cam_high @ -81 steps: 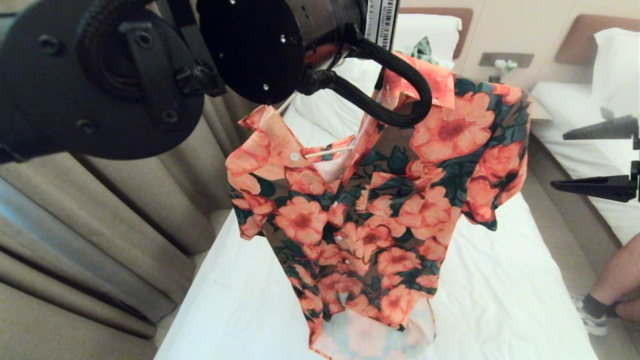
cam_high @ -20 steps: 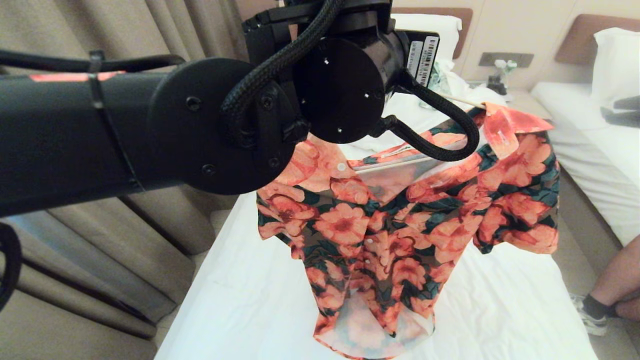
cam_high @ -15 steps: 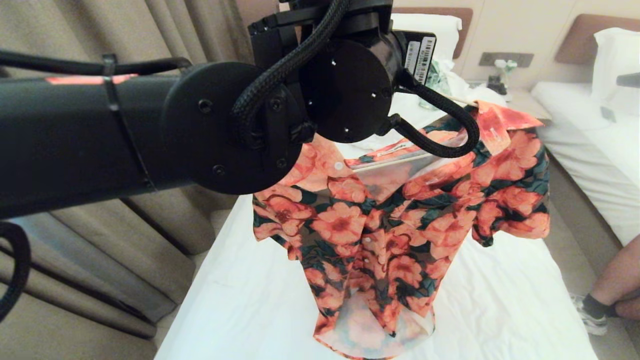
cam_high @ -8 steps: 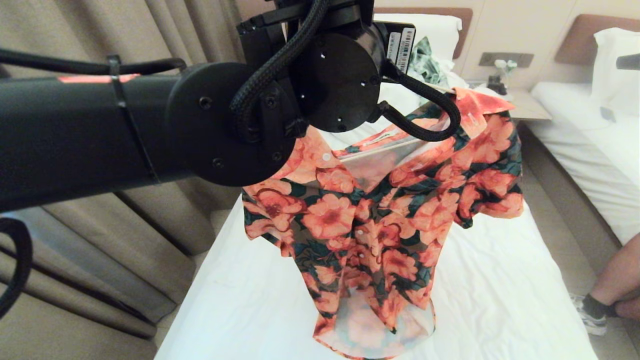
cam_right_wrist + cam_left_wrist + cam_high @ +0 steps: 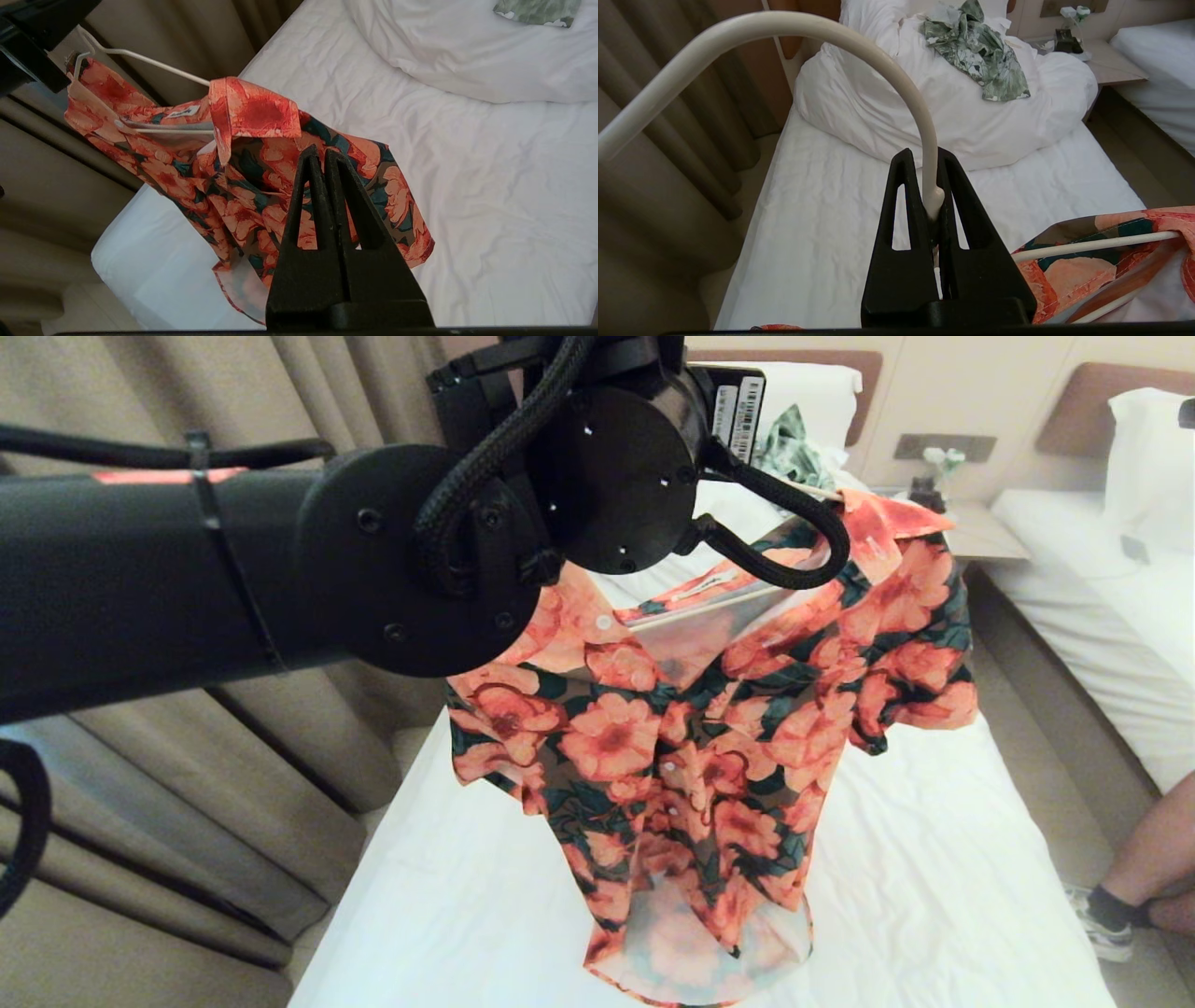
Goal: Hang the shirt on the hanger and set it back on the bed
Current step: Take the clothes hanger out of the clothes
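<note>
— Where's the short-sleeved button-up shirt with orange-pink flowers on dark green (image 5: pixel 709 747)?

— Up in the air over the single bed with the plain white sheet (image 5: pixel 934 896), draped on the thin cream-white wire hanger (image 5: pixel 859 60). Its hem hangs just above the sheet; one collar flap (image 5: pixel 252 109) sticks out.

— Who's got it?

— The left gripper (image 5: pixel 928 205), fingers clenched on the hanger's neck right below the curved hook. That black arm (image 5: pixel 187 569) blocks a good part of the head view.

— And the other one?

— The right gripper (image 5: pixel 323 161) is off to the side, fingers pressed together on nothing, pointing toward the shirt.

— What else is on the bed?

— A bunched white duvet (image 5: pixel 924 107) near the head, with a small green-and-white leafy garment (image 5: pixel 978 51) lying on top. There's a second white bed (image 5: pixel 1102 579) alongside, and a person's leg and shoe (image 5: pixel 1120 896) on the floor between.
</note>
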